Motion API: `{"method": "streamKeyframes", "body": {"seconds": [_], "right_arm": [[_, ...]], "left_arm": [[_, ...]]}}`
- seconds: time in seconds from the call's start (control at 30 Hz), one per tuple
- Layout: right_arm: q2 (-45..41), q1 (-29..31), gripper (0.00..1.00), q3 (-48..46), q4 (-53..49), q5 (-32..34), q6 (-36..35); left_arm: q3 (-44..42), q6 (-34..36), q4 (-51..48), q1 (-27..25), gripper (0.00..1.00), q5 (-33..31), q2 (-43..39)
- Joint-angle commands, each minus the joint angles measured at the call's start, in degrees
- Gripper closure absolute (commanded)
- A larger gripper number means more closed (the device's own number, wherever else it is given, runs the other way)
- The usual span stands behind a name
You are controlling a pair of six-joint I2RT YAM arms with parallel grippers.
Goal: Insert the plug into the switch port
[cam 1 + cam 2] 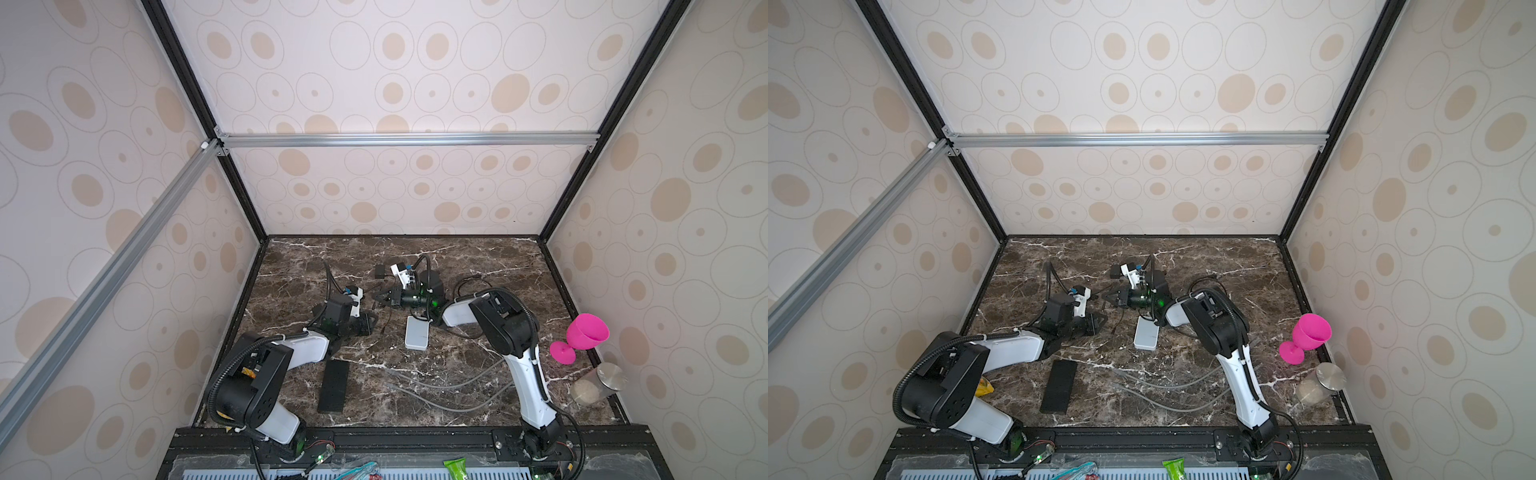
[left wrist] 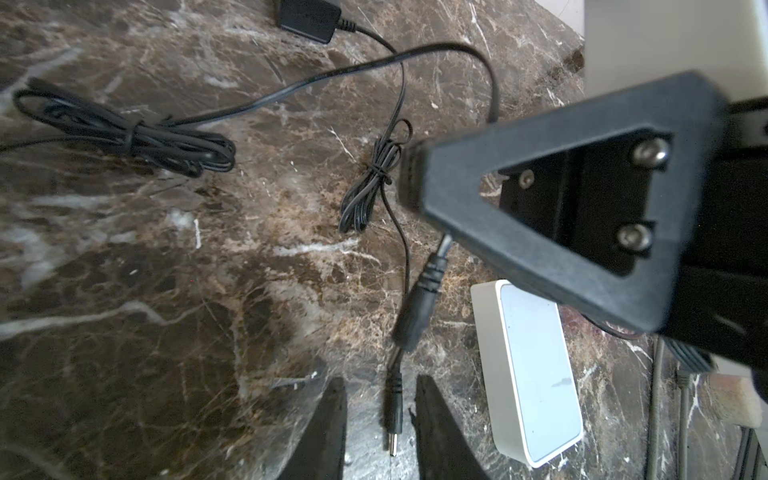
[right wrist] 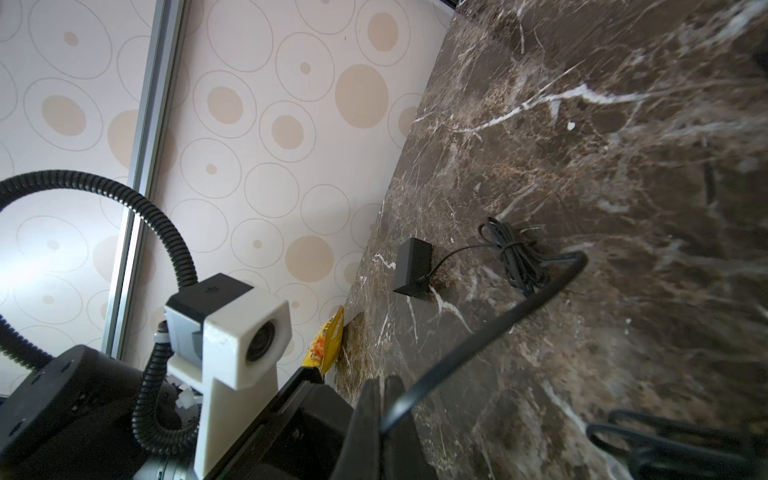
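The left gripper (image 2: 379, 380), jaws narrowly apart, straddles the plug (image 2: 395, 419) at the middle of the bench (image 1: 478, 257), beside the white switch (image 2: 536, 374), well away from every edge. The right gripper (image 3: 383, 381) is clamped on the cable (image 3: 490, 328).

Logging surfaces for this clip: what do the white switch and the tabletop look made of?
White switch: likely smooth plastic, slight sheen on its pale top. Tabletop: brown marble look with white veins, polished; possibly a printed laminate.
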Motion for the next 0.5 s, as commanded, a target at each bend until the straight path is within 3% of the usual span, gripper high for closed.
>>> {"method": "streamKeyframes", "body": {"seconds": [0.0,0.17,0.47], "right_arm": [[0.3,0.2,1.00,1.1,-0.2,-1.3,1.3],[1.3,0.3,1.00,2.6,-3.3,-1.9,1.6],[4.6,0.3,1.00,4.9,-0.2,-3.8,7.1]], "left_arm": [[1.7,1.0,-0.3,-0.1,0.75,0.0,-0.3],[1.8,1.1,-0.1,-0.1,0.78,0.5,-0.1],[1.5,1.2,0.4,-0.1,0.84,0.8,-0.5]]}}
